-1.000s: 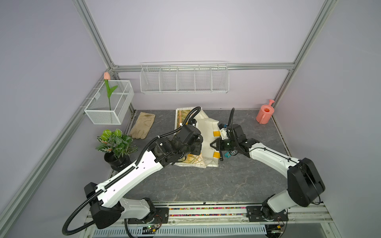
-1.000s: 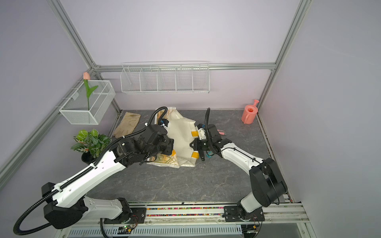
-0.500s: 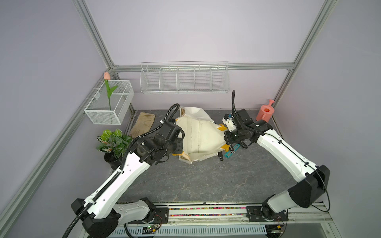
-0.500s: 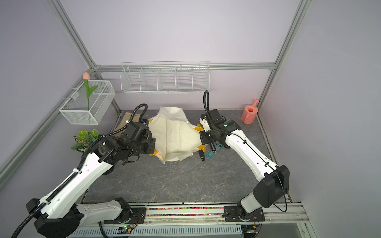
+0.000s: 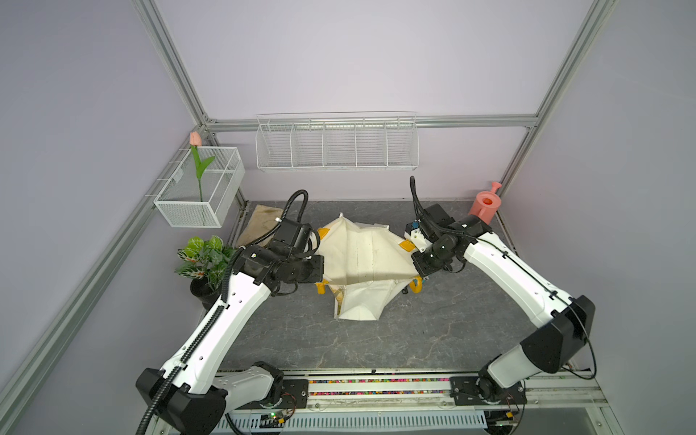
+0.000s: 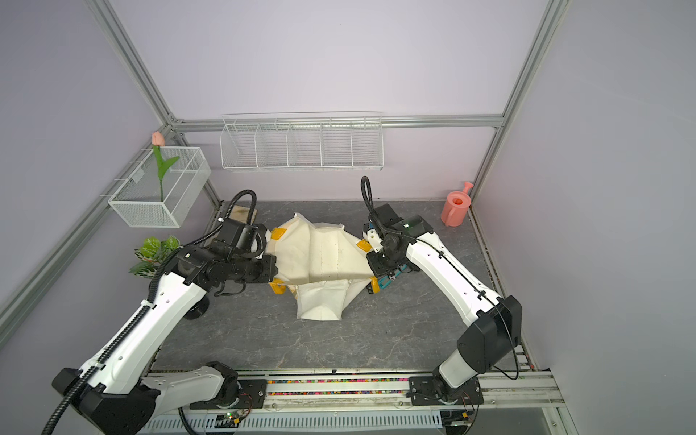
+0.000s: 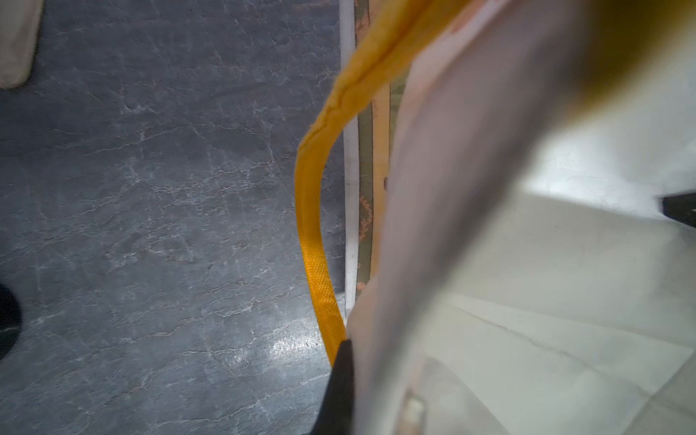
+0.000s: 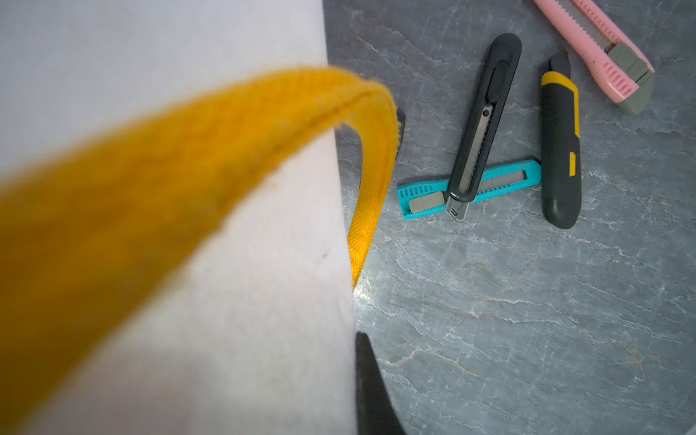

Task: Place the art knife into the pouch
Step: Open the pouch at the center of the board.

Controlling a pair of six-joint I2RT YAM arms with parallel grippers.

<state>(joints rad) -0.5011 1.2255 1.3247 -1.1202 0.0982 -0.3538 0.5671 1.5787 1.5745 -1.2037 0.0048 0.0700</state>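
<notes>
Right wrist view shows the cutters best: four lie loose on the grey table (image 8: pixel 527 301), none in any grip. A slim black knife (image 8: pixel 484 120) lies crossed over a teal knife (image 8: pixel 504 180); a black-and-yellow knife (image 8: pixel 560 150) sits just beside them; a pink knife (image 8: pixel 599 49) lies a little apart. Which of them is the art knife I cannot tell.

They rest just beside the pouch (image 5: pixel 361 260), on its right-hand side, close under the right gripper (image 5: pixel 414 263); in a top view the teal knife (image 6: pixel 385 281) and a black knife end peep out there. The pouch is raised and stretched between the two arms, its plain cream inside showing and its lower part sagging to the table; a yellow-orange handle (image 8: pixel 371 196) hangs beside the fabric.

The left gripper (image 5: pixel 321 268) and the right gripper are each clamped on the cloth at opposite edges of the mouth, jaws together on it. The pull apart looks meant to spread the opening so that a knife can go in. By my judgement one arm must let go to fetch a knife, and the mouth may then slump. The potted plant (image 5: pixel 203 256) and the pink watering can (image 5: pixel 486 205) stand well clear.
</notes>
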